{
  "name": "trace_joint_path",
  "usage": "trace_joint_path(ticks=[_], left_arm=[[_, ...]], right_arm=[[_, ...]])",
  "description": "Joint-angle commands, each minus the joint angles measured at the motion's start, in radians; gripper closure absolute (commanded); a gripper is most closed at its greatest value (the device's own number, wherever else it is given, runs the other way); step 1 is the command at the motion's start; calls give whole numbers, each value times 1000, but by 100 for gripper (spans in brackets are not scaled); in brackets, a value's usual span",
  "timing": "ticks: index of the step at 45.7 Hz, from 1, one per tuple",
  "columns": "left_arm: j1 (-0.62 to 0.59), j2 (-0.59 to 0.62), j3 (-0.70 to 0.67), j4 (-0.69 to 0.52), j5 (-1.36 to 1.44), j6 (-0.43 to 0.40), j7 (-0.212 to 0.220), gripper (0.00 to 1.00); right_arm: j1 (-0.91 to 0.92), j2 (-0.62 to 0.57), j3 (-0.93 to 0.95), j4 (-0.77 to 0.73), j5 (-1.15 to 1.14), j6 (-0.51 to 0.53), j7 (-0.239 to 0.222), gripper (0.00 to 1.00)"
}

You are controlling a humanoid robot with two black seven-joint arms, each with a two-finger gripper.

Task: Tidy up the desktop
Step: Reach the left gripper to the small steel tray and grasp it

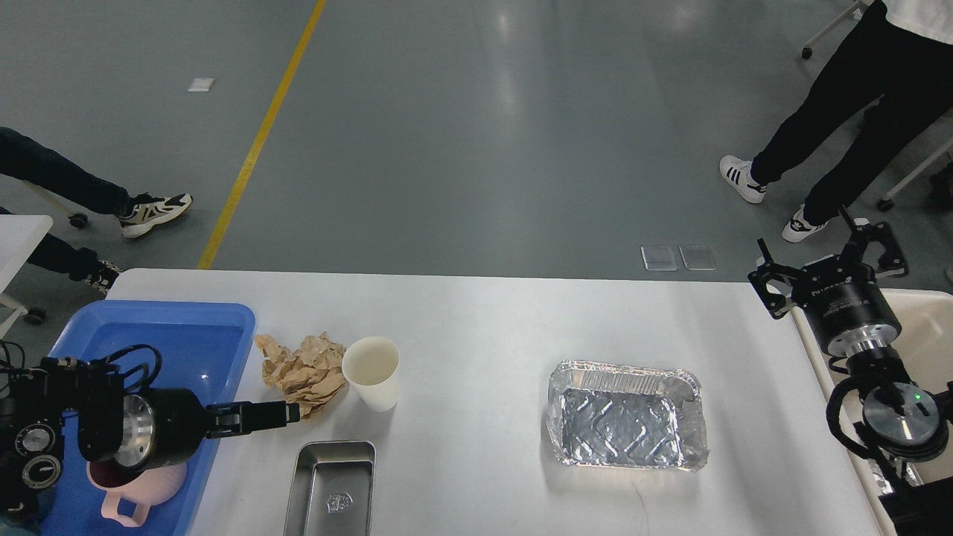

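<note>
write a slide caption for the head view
Left gripper reaches toward steel tray beside a cup on the desktop.

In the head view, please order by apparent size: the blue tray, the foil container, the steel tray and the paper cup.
1. blue tray, though the left arm hides part of it
2. foil container
3. steel tray, cut off by the bottom edge, so this rank is unsure
4. paper cup

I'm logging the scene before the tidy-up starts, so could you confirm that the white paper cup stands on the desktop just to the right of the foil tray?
Not quite. In the head view the white paper cup does stand on the desktop, but left of the foil tray, right beside the crumpled brown paper.
</note>
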State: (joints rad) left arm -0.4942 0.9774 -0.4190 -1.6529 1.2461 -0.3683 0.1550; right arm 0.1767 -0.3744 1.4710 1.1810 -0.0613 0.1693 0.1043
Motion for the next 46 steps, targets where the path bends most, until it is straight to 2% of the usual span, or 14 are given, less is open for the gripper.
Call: trace_joint_path(ticks=[1,21,24,30,41,44,46], left_arm=[[11,-40,49,4,73,0,3,4],[46,-63,83,97,113,41,3,8],[57,-83,85,123,115,48,1,11],[77,-115,88,151,116,48,0,24],[100,-169,89,183,141,48,-3,28],[114,-171,89,185,156,48,-9,39],[120,-171,91,185,171,46,-9,56]], right_arm=[[-2,-3,0,-1,0,2,2,0],[-16,-3,2,0,0,4,2,0],[-16,-3,0,0,0,4,2,0],[-16,-3,2,-1,0,6,2,0],[-17,-3,3,-1,0,6,2,0],[-17,-3,3,-1,0,6,2,0],[-20,-3,5,-1,0,6,2,0]])
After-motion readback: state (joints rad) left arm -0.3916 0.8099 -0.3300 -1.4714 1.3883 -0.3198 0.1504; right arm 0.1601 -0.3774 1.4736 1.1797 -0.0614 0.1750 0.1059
